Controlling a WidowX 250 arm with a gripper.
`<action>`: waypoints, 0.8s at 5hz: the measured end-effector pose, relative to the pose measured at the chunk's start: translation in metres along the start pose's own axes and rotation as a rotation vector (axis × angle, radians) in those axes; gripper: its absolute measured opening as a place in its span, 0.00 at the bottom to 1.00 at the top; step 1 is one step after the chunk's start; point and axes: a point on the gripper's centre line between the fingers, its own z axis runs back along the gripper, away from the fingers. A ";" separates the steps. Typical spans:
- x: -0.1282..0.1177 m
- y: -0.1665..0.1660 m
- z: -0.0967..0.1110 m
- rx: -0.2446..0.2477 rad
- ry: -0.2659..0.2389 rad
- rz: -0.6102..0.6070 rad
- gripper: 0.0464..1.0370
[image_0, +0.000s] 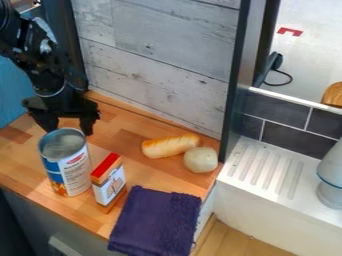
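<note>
Nearest the camera, a folded dark purple cloth (157, 217) lies at 6 o'clock on the tabletop (150, 175), its lower end over the edge. Clock positions refer to the full view, 12 at its top edge, unless another reference is named.

Fingers (88, 124): spread apart, pointing down, released; nothing is seen held. The gripper (68, 131) is at 9 o'clock, directly beyond the rim of the can (69, 167). Contact with the rim cannot be confirmed.

Step in hand, as judged: alignment at the can. A grasp there would call for centring the fingers about the wall, with clearance on both sides, before closure. Offset closure could tip the can.

Can: upright at 8 o'clock, top open. Bare grey metal shows inside; no contents can be made out.

Box (109, 185): upright, red-topped, just beside the can at the can's 4 o'clock. Top closed; contents hidden. Side clearance is small here.

Farther out, the bread loaf (167, 146) lies near centre, toward 6 o'clock. A round pale item (201, 160) adjoins its 4 o'clock end. The white sink unit (234, 187), with ribbed drainer, stands at 4 o'clock.
</note>
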 end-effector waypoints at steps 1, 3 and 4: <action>-0.009 -0.002 -0.001 0.009 0.019 -0.022 0.96; -0.002 -0.006 0.017 -0.021 0.029 -0.052 0.96; 0.023 0.002 0.062 -0.066 -0.072 -0.021 0.96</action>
